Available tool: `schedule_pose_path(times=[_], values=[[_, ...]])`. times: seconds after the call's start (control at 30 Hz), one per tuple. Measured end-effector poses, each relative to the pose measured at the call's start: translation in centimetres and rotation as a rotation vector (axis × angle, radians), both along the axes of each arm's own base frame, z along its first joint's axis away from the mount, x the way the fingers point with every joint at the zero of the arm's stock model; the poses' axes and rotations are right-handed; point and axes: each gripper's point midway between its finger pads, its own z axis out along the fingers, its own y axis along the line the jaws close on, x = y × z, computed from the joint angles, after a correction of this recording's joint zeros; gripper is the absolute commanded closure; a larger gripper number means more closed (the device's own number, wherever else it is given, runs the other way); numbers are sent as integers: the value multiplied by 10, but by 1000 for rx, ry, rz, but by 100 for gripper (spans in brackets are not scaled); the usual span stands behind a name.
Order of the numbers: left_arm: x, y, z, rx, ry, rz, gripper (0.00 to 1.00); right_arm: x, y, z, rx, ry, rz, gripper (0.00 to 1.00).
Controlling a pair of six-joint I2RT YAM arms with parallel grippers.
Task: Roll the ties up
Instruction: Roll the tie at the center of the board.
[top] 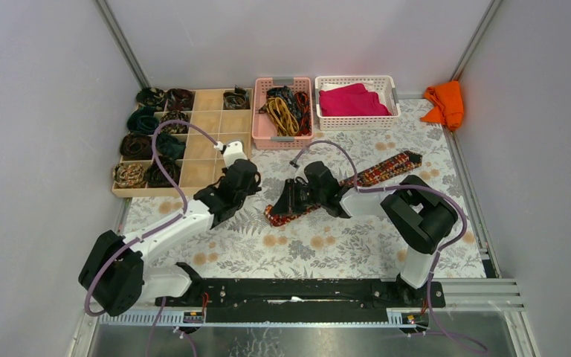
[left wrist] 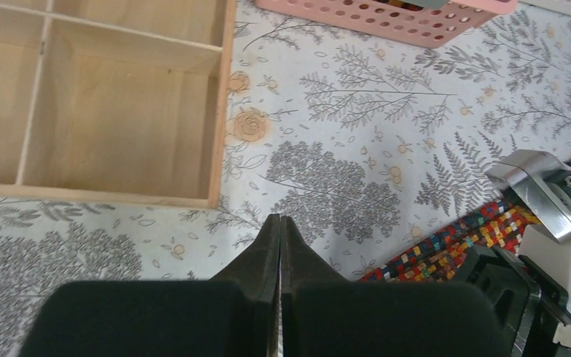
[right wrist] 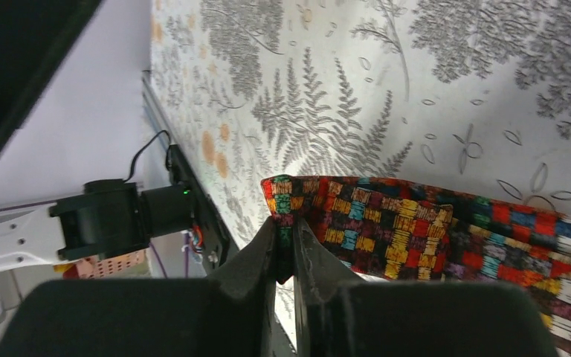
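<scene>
Entry: one long, narrow red-orange-and-dark checked fabric necktie (top: pixel 384 169), lying flat and diagonal on the fern-printed surface (top: pixel 327 249), to the right of the pale wooden compartment tray (top: pixel 207 141). Right gripper (right wrist: pixel 285 232): jaws narrow, pinching the necktie's near-left end. Left gripper (left wrist: pixel 280 223): jaws pressed together, holding nothing, over bare surface near the tray's corner, apart from the necktie.
</scene>
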Motion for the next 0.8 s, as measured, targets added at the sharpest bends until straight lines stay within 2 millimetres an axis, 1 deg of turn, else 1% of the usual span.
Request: schedule_pose_path(times=[0.13, 0.23, 0.33, 0.43, 0.53, 0.8], values=[[6, -10, -1, -17, -9, -31, 100, 0, 3, 14, 51, -7, 16, 88], [11, -20, -10, -11, 16, -72, 100, -2, 4, 28, 79, -32, 30, 88], [17, -34, -19, -32, 49, -129, 100, -1, 4, 34, 87, -54, 36, 88], [17, -45, -28, -90, 80, -193, 100, -2, 3, 32, 82, -60, 41, 89], [13, -52, -36, -158, 101, -257, 100, -4, 1, 28, 71, -64, 47, 89], [-14, -81, -61, -339, 196, -480, 100, -4, -1, 25, 60, -89, 62, 89]])
